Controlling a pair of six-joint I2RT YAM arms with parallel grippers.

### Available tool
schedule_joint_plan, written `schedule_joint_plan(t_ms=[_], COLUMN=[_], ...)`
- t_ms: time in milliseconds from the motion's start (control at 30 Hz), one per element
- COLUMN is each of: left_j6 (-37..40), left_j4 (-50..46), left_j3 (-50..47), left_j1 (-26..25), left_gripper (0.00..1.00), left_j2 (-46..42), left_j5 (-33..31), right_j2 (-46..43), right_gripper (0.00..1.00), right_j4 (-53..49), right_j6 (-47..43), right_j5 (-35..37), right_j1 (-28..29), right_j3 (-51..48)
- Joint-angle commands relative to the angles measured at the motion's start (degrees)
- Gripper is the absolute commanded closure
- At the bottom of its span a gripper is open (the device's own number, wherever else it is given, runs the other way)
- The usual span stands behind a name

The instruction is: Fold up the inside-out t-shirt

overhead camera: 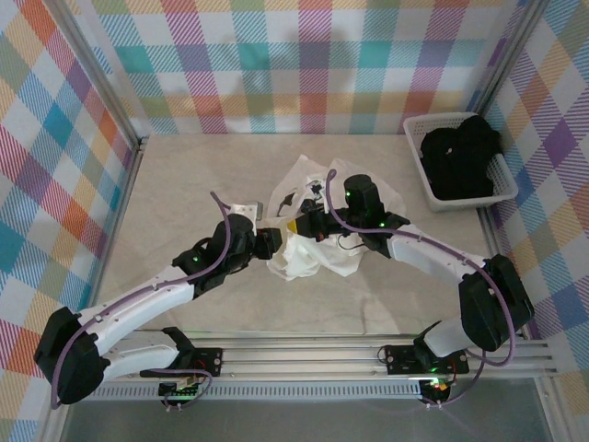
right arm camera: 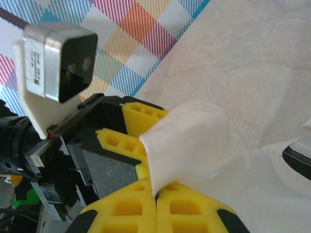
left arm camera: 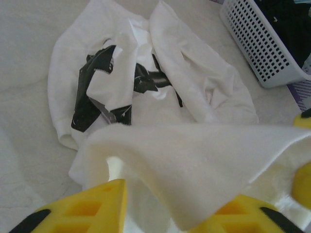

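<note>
The inside-out t-shirt [overhead camera: 317, 207] lies crumpled in a white heap at the middle of the table. Both grippers meet at its near-left edge. My right gripper [right arm camera: 156, 187] is shut on a raised corner of the cloth [right arm camera: 187, 141], its yellow fingers pressed together; from above it sits at the heap's left side [overhead camera: 296, 226]. My left gripper [left arm camera: 170, 194] faces it from the left [overhead camera: 276, 241]. Its yellow fingers [left arm camera: 87, 208] stand apart, with a fold of the t-shirt [left arm camera: 194, 160] hanging between them and draped over the right one. Dark patches [left arm camera: 95, 92] show among the shirt's folds.
A white plastic basket [overhead camera: 502, 180] holding a black garment [overhead camera: 457, 157] stands at the back right, also seen from the left wrist [left arm camera: 257, 48]. Checked walls close in the table on three sides. Bare tabletop [overhead camera: 175, 193] lies left of the shirt.
</note>
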Motion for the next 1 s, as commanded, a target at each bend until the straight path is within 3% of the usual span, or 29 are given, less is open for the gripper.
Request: schedule_joint_plan(t_ms=[0,167,233,300,467,600,700,833,900,967], left_j6=[-0.2,2.6,5.7,8.6,8.2,5.9,4.6,2.6,2.8,3.4], left_j4=[1.0,-0.1,-0.8,-1.6,-4.0,-4.3,-6.5,-12.3,-18.6,-24.2], left_j3=[2.9,4.1,4.5,4.5,4.5,3.9,4.7,7.3,9.4,11.5], left_j1=[0.1,0.7,1.6,3.4,10.7,12.2,12.8,15.9,16.7,16.6], left_gripper=[0.74,0.99,1.00,1.00,1.00,1.00,1.00,1.00,1.00,1.00], left_j2=[1.4,1.6,0.1,-2.1,-6.6,-6.7,-5.6,-6.1,-6.9,-6.5], left_j5=[-2.8,0.3,4.9,12.6,39.5,48.5,49.2,46.9,37.8,27.2], right_j2=[-0.8,-2.3,-3.8,-5.6,-10.3,-12.5,-12.8,-12.5,-12.5,-12.7], right_gripper=[1.00,1.00,1.00,1.00,1.00,1.00,1.00,1.00,1.00,1.00], right_j4=[-0.1,-5.0,-11.6,-17.8,-24.9,-25.3,-25.6,-29.3,-30.5,-29.9], right_j6=[-1.7,-4.9,-9.7,-15.3,-26.6,-29.3,-31.1,-33.8,-34.6,-35.2], right_j5=[0.3,4.2,9.3,14.9,25.2,28.2,24.9,32.6,34.3,30.1], right_j1=[0.2,0.2,0.2,0.2,0.2,0.2,0.3,0.3,0.5,1.0], right_j3=[0.2,1.1,3.0,4.8,6.5,6.2,6.4,7.9,8.4,8.3])
